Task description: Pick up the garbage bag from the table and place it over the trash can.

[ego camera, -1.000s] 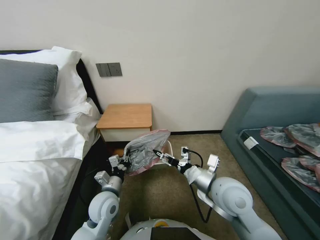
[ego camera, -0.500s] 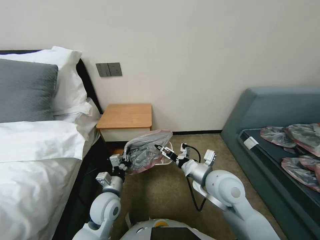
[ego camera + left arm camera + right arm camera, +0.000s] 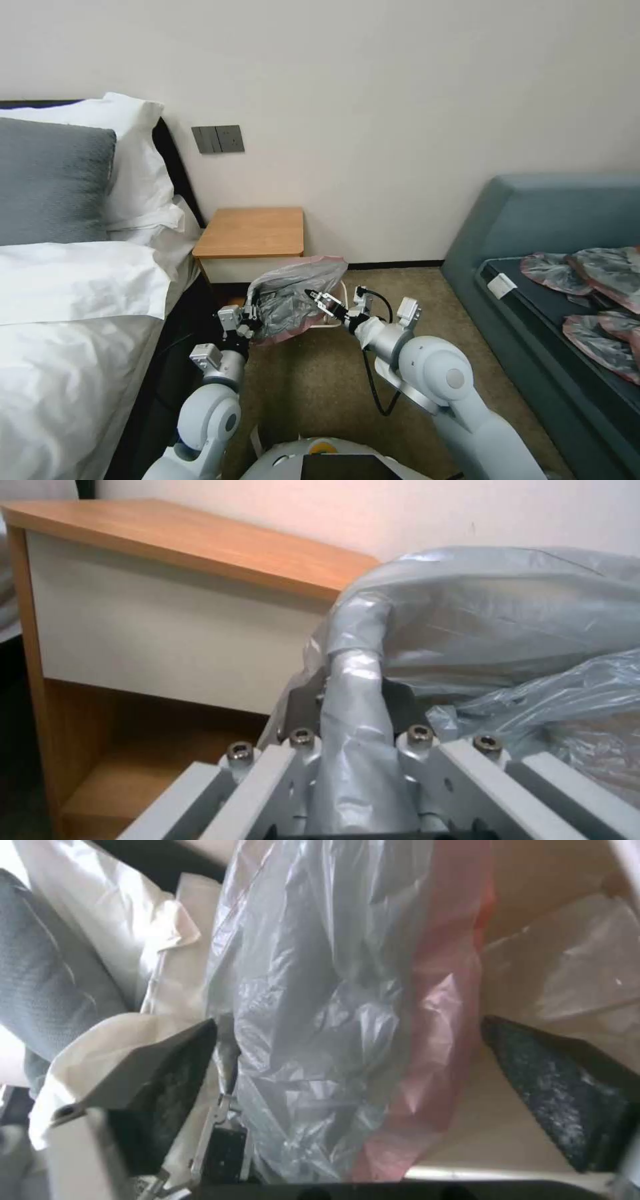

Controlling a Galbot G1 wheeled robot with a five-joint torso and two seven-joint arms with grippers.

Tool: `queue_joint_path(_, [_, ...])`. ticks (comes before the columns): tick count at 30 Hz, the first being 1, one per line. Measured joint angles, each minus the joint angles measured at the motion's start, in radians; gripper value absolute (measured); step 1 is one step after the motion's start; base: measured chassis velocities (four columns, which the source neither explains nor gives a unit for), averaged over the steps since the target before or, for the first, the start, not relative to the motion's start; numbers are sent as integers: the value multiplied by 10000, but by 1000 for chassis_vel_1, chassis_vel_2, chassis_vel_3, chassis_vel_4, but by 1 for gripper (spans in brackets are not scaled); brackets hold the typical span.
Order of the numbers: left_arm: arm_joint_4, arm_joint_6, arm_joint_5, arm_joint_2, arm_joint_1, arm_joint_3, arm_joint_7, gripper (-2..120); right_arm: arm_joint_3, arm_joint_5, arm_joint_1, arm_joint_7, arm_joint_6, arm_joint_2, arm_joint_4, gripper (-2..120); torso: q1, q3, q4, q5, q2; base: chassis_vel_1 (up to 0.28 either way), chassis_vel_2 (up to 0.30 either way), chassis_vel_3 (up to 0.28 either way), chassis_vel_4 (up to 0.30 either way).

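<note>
The garbage bag [image 3: 293, 300] hung in the air just in front of the table [image 3: 252, 231], held up between the two arms and billowed open, grey with a pink rim. Beneath and behind it a bit of the trash can [image 3: 331, 319] showed on the carpet, on the bag's right side. The left gripper [image 3: 248, 319] was at the bag's near left edge; in the left wrist view a twisted strip of the plastic [image 3: 353, 740] ran between its fingers, which were pinching it. The right gripper [image 3: 316, 300] reached in from the right, its tip against the bag's middle. In the right wrist view its pads [image 3: 167, 1080] stood spread wide, the bag's grey and pink folds [image 3: 347, 1040] hanging between them without being squeezed.
</note>
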Motion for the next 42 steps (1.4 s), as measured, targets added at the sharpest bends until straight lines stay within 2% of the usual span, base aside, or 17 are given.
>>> queue_joint_path(2, [-2,1,-42,0,-4,-2,0,7,-33,-73,0,-65,-7,16,-15,93,0,0,0,0,0,0,0,0,0])
queue_joint_path(5, [22,54,-330,-32,-19,-5,-136,7,-143,-222,-13,-300,-39,97,-24,79,0,0,0,0,0,0,0,0,0])
queue_joint_path(7, [25,76,-396,-38,-19,-5,-175,7,-158,-250,-21,-347,-46,106,-25,78,0,0,0,0,0,0,0,0,0])
queue_joint_path(10, [-71,327,-1038,-98,-11,7,-457,7,-252,-570,-119,-696,-94,165,-55,61,0,0,0,0,0,0,0,0,0])
queue_joint_path(13, [-140,450,-1308,-114,-11,18,-562,7,-278,-700,-174,-852,-109,204,-55,53,0,0,1,0,0,0,0,0,0])
queue_joint_path(15, [-195,568,-1623,-131,-14,24,-689,7,-308,-971,-277,-1147,-180,242,-38,42,0,0,0,0,0,0,0,0,0])
queue_joint_path(17, [-203,587,-1685,-132,-13,24,-713,7,-309,-1025,-301,-1212,-192,245,-30,39,0,0,0,1,0,0,0,0,0])
queue_joint_path(20, [-243,684,-1985,-131,-12,15,-860,7,-309,-1255,-434,-1479,-252,247,36,25,0,0,0,1,0,0,0,0,0])
queue_joint_path(21, [-243,684,-1985,-131,-12,15,-860,7,-309,-1255,-434,-1479,-252,247,36,25,0,0,0,1,0,0,0,0,0])
queue_joint_path(25, [-189,727,-2179,-129,-57,-31,-988,7,-238,-1593,-709,-1802,-371,189,194,6,0,0,0,0,0,0,0,0,0])
queue_joint_path(28, [-155,761,-2283,-133,-74,-36,-1028,7,-205,-1795,-856,-1934,-401,172,244,0,0,0,0,1,0,0,0,0,0])
queue_joint_path(32, [-92,786,-2400,-139,-112,-37,-1088,7,-147,-1957,-1026,-2082,-449,173,320,0,0,0,0,1,0,0,0,0,0])
queue_joint_path(42, [153,869,-2719,-162,-307,-163,-1266,7,55,-3025,-2368,-3246,-806,88,1025,0,0,-1,0,0,0,0,0,0,0])
